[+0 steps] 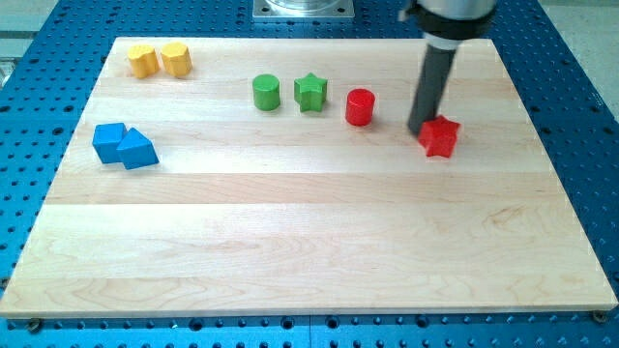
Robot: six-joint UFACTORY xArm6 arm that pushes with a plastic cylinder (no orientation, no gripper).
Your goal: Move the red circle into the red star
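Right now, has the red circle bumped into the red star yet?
Not yet. Nothing looks done: the red circle block sits apart from the red star block, with bare wooden board between them. In hand: my tip rests at the star's left edge, between the two. Left: get behind the circle and push it rightward into the star.

Straight dark grey rod, my tip (422, 130) blunt, round.

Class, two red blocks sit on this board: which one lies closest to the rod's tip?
The red star: my tip sits right at its left edge, while the red circle stands apart, further left.
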